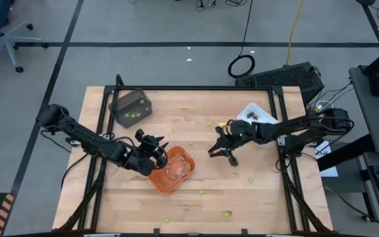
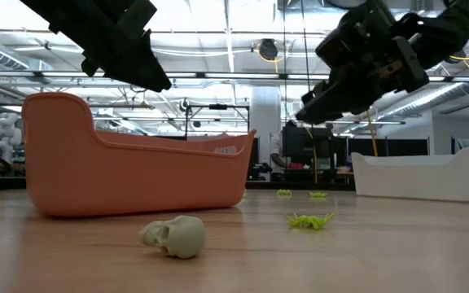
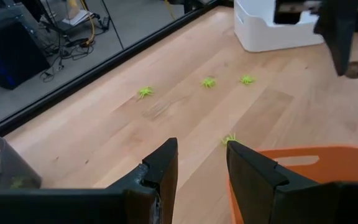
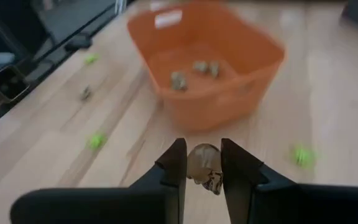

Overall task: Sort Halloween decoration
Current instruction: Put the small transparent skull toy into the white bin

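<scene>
Your right gripper (image 4: 202,163) pinches a tan-grey skull piece (image 4: 205,167) above mid-table, short of the orange tray (image 1: 174,171). Releasing early drops it onto the wood. The left gripper (image 1: 151,149) hovers part-open and empty at that tray's rim; collision is possible.

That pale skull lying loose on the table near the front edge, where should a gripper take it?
The skull lies on its side on bare wood, clear of the orange tray and the green spider. Probably best to come straight down and pinch across its rounded cranium, the widest part; the narrower jaw end looks likelier to slip.
</scene>
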`<action>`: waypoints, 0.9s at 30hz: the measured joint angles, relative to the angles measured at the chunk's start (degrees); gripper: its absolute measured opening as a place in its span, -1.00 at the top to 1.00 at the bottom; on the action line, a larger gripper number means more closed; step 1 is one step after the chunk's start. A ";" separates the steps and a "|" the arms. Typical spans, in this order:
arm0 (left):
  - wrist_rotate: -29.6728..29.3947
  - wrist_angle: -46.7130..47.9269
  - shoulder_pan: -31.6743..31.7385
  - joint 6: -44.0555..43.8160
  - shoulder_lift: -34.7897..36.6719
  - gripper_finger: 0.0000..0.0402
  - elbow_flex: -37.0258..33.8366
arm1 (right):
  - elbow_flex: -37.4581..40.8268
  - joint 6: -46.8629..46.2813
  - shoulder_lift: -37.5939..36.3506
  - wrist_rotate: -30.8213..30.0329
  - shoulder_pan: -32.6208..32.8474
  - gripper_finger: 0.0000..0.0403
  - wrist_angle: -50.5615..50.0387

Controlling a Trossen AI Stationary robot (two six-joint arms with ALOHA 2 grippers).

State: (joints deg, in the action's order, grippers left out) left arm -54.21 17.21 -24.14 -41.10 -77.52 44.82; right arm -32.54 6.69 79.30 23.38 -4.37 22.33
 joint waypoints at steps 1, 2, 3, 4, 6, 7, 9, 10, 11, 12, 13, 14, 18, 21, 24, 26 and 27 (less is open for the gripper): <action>0.00 -0.11 0.00 0.02 0.00 0.32 0.00 | 0.60 0.37 0.03 -1.68 1.10 0.74 2.10; 0.00 -0.50 0.00 0.06 0.00 0.32 0.00 | 1.08 1.24 0.03 -2.70 2.11 0.74 3.17; 0.00 -0.63 0.00 0.06 0.00 0.32 0.00 | 1.23 2.40 0.03 -3.47 3.02 0.74 3.72; 0.00 -0.57 0.00 0.06 0.00 0.32 0.00 | 1.22 4.26 0.03 -4.05 3.83 0.74 4.39; 0.00 -0.62 0.05 0.04 0.00 0.32 0.00 | 1.19 8.97 0.01 -4.16 5.06 0.74 4.88; 0.00 -0.69 0.07 0.04 0.00 0.32 0.00 | 1.19 11.57 0.01 -4.18 5.60 0.74 5.21; 0.00 -1.15 0.07 0.03 0.00 0.32 0.00 | 1.19 16.30 0.01 -4.22 6.40 0.74 5.35; -0.02 -1.47 0.07 0.02 0.00 0.32 0.00 | 1.19 18.51 0.01 -4.23 6.74 0.75 5.56; -0.02 -1.67 0.07 0.04 0.00 0.32 0.00 | 1.19 20.70 0.01 -4.28 7.03 0.75 5.85; -0.02 -1.80 0.07 0.10 0.00 0.32 0.00 | 1.19 22.87 0.01 -4.31 7.25 0.75 6.04; -0.02 -2.06 0.07 0.57 0.00 0.32 0.00 | 1.19 25.15 0.01 -4.31 7.46 0.75 6.12; -0.03 -2.29 0.07 1.01 0.00 0.32 0.00 | 1.19 27.39 0.01 -4.31 7.56 0.75 6.12; -0.07 -3.32 0.14 1.48 0.00 0.32 0.00 | 1.19 33.77 0.01 -5.60 7.61 0.75 6.30; -0.07 -3.54 0.15 1.48 0.00 0.32 0.00 | 1.19 36.10 0.01 -8.00 7.66 0.75 6.53; -0.07 -3.52 0.15 1.48 0.00 0.32 0.00 | 1.17 37.98 0.01 -8.66 7.66 0.75 6.62; -0.07 -3.51 0.15 1.48 0.00 0.32 0.00 | 1.17 39.42 0.01 -8.66 7.66 0.75 6.62; -0.07 -3.50 0.15 1.46 0.00 0.32 0.00 | 1.17 39.61 0.01 -8.66 7.66 0.75 6.62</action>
State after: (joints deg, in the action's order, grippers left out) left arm -54.28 13.72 -23.99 -39.64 -77.52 44.82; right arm -31.38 46.30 79.31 14.72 3.29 28.95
